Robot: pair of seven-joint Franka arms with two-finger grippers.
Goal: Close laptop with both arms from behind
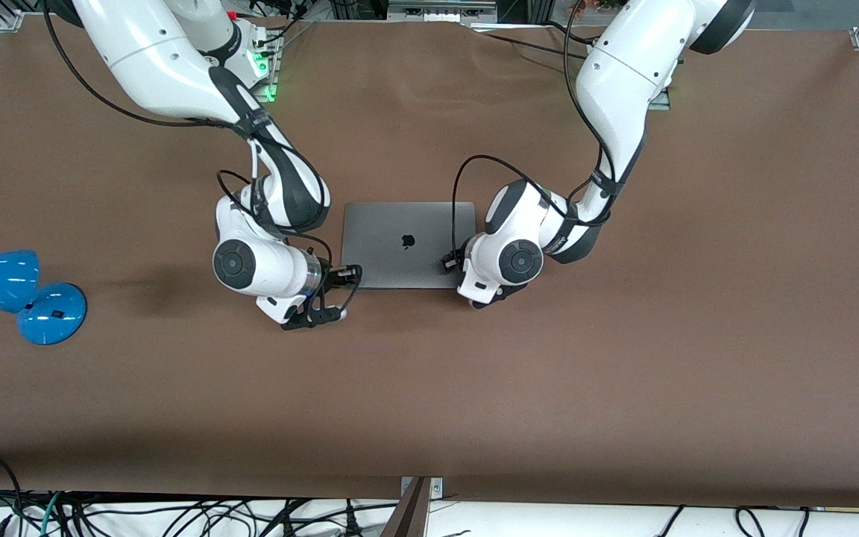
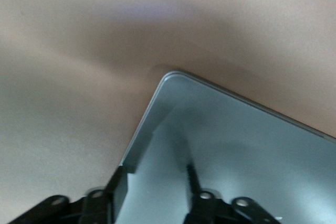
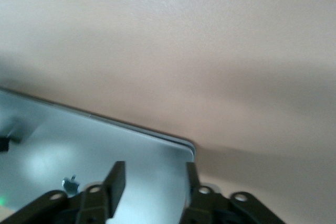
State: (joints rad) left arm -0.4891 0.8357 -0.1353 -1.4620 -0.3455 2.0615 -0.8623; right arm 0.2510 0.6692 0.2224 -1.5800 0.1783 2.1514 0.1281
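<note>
The space-grey laptop (image 1: 407, 242) lies in the middle of the table with its lid down and the dark apple logo facing up; no keyboard shows. My right gripper (image 1: 345, 280) is open over the lid corner toward the right arm's end; in the right wrist view its fingers (image 3: 116, 181) straddle the lid (image 3: 79, 150) near that corner. My left gripper (image 1: 450, 261) is open at the lid edge toward the left arm's end. In the left wrist view the left gripper (image 2: 155, 187) is spread over the lid (image 2: 236, 150) by its rounded corner.
A blue desk lamp (image 1: 19, 294) lies on the table toward the right arm's end, well away from the laptop. Black cables trail from both arms above the table. The brown tabletop (image 1: 429, 403) stretches wide nearer to the front camera.
</note>
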